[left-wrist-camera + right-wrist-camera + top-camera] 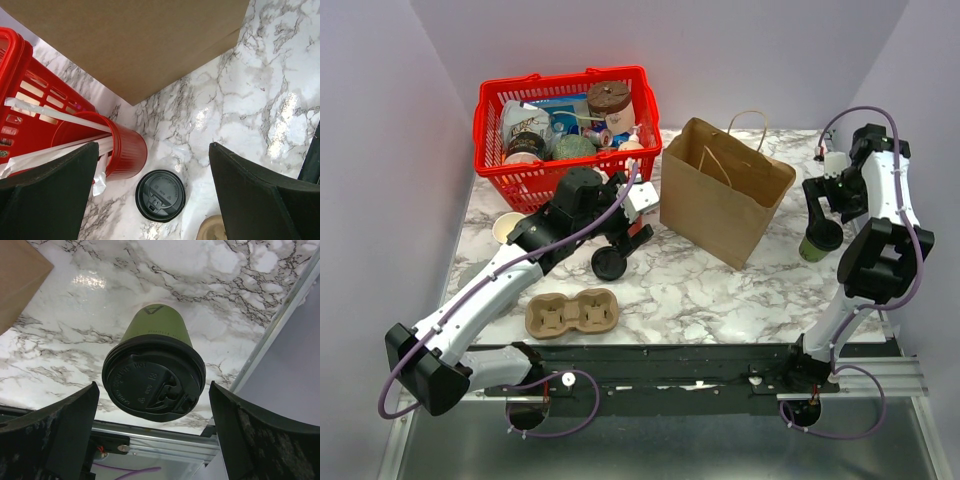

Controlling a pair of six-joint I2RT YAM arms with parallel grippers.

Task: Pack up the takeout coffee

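The takeout coffee [152, 365] stands upright on the marble table [75, 335], at the right edge of the top view, to the right of the open brown paper bag [725, 190]. The right tool [153, 387] hangs over it, its fingers wide apart on either side of the black lid and touching nothing. To grasp well, it should probably sink until the fingers flank the green wall below the lid rim, centre itself, then close gently, so the paper is not crushed and the lid does not pop. The left tool [152, 150], also spread and empty, hovers above a loose black lid [160, 195].
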